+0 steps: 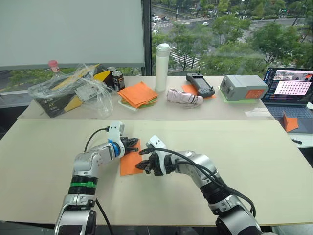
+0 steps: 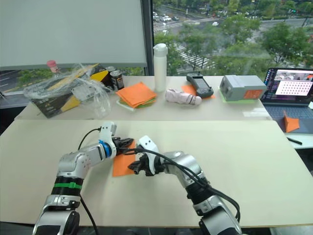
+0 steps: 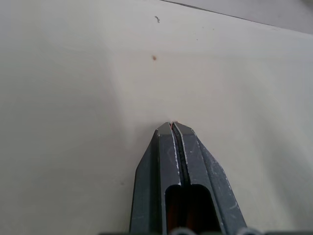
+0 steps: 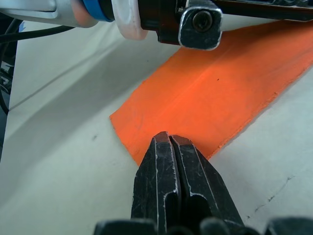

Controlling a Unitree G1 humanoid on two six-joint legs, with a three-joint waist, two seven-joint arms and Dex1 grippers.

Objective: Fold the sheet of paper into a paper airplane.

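Sheet of paper (image 1: pixel 130 162) lying folded to a narrow strip on near desk (image 1: pixel 254 161), btwn left gripper (image 1: pixel 131 143) & right gripper (image 1: pixel 145 165), both w/ jaws pressed together, empty, right one's tips at paper's edge; early crease-pressing step, judged; next: lift a corner for nose fold.
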